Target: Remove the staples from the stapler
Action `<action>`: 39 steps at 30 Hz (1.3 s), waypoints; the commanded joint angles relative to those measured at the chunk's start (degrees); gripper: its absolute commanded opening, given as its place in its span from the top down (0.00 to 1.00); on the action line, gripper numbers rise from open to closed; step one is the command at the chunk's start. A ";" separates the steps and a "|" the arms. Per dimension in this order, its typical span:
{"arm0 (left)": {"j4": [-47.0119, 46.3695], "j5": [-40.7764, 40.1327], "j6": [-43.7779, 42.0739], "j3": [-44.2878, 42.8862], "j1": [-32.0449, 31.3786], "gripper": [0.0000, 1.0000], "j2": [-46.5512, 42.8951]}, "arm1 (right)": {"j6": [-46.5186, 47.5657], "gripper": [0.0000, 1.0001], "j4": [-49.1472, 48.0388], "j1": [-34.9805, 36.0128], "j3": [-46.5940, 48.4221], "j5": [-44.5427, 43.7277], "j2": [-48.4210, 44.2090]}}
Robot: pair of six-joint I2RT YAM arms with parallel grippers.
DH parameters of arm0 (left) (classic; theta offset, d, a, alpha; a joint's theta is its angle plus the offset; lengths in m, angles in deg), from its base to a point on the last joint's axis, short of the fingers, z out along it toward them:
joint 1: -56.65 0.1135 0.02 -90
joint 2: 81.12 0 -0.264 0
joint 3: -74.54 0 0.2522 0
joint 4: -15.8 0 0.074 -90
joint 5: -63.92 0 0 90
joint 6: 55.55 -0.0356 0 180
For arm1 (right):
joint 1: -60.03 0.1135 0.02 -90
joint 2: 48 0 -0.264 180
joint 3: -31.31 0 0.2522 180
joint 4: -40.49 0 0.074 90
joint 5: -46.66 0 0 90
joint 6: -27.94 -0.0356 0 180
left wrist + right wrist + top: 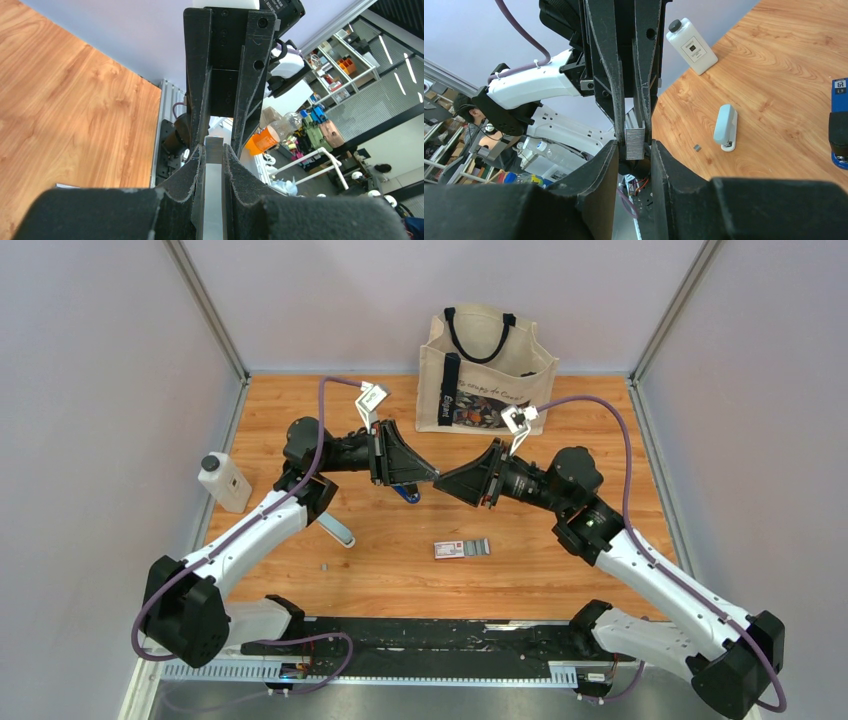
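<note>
My left gripper is shut on the staples, a thin silvery strip pinched between its pads above the table's middle. The strip's ridged free end pokes out towards my right gripper. That gripper is open, one finger on each side of the end, with a gap showing on the left side. The two grippers meet tip to tip. The blue stapler shows just under the left gripper, apparently on the table. A blue shape at the right edge of the right wrist view looks like the same stapler.
A pale grey-white stapler-like tool and a tiny grey piece lie left of centre. A white-and-red box lies in front of the grippers. A white black-capped bottle stands at the left edge, a tote bag at the back.
</note>
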 commanded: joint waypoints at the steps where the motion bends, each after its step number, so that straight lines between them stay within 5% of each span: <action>1: -1.77 -0.28 -1.50 -0.59 -0.25 1.00 -1.61 | -0.39 0.69 -1.14 0.71 -0.32 0.13 -0.86; 19: -0.54 -0.19 -2.47 -0.24 -0.25 1.00 -1.96 | -0.39 0.67 -2.20 0.71 -1.03 -0.66 -1.30; 36: 1.74 0.34 -4.67 0.38 -0.25 1.00 -2.40 | -0.57 0.88 -3.43 0.62 -1.38 -1.19 -1.30; 39: 3.58 0.16 -5.63 0.29 -0.25 0.87 -2.58 | -0.39 0.92 -2.82 0.62 -1.55 -1.28 -1.56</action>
